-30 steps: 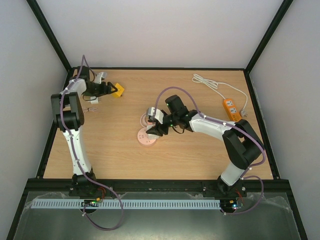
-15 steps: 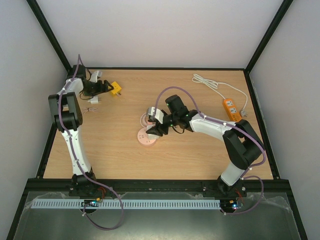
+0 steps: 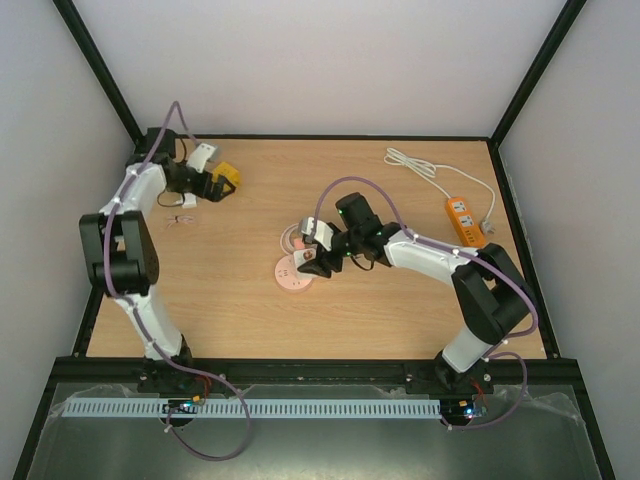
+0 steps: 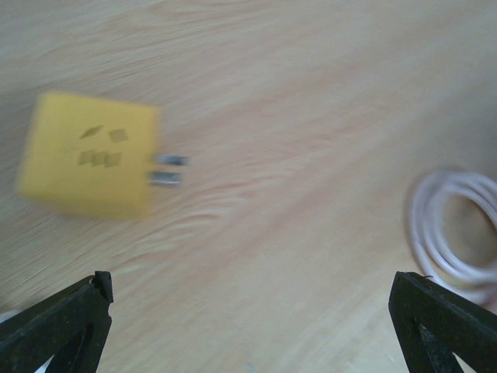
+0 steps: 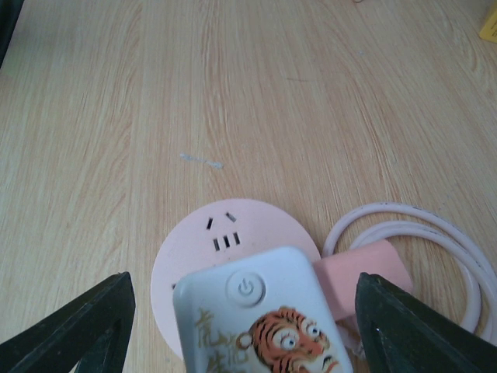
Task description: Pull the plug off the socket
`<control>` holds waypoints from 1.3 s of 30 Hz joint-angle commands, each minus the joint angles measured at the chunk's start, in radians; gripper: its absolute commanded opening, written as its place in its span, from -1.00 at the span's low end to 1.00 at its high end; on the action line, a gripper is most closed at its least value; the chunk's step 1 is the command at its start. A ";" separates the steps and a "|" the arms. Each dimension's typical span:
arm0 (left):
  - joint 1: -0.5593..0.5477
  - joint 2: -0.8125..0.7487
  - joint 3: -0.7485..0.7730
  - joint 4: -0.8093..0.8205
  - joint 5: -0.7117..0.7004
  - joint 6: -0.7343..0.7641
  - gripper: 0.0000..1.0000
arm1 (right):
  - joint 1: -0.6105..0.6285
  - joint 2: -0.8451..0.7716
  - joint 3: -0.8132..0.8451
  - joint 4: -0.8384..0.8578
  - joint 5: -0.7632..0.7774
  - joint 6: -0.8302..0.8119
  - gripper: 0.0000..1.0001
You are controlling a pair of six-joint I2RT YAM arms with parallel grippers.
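Note:
A round pink socket [image 5: 225, 233] lies mid-table, also in the top view [image 3: 290, 275]. A white plug [image 5: 260, 318] with a power button and a tiger picture sits on its near part. My right gripper [image 5: 245, 326] is open, with one finger on each side of the white plug and a gap to it on both sides. In the top view my right gripper [image 3: 312, 262] covers most of the plug. My left gripper [image 4: 248, 291] is open and empty at the far left, over bare wood. A yellow cube plug [image 4: 89, 163] lies ahead of it.
The socket's pink cable loop [image 5: 450, 256] and pink cable end [image 5: 365, 272] lie right beside the socket. An orange power strip [image 3: 462, 220] with a white cable [image 3: 420, 168] lies at the back right. A small item [image 3: 182, 218] lies near the left edge.
My left arm has swung its elbow outward to the left, with the gripper staying by the yellow cube. My right gripper has shifted slightly right over the socket.

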 commanded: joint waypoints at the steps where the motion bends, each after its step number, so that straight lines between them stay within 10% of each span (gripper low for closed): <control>1: -0.084 -0.145 -0.161 -0.065 0.039 0.278 0.98 | -0.013 -0.059 -0.047 -0.023 0.003 -0.014 0.63; 20: -0.393 -0.339 -0.516 0.077 -0.079 0.461 0.77 | -0.071 -0.103 -0.194 0.035 -0.004 0.229 0.89; 30: -0.459 -0.332 -0.669 0.175 -0.160 0.542 0.14 | -0.067 -0.125 -0.275 0.111 0.058 0.362 0.96; 39: -0.620 -0.339 -0.725 0.243 -0.124 0.478 -0.04 | -0.067 -0.153 -0.290 0.118 0.099 0.401 0.99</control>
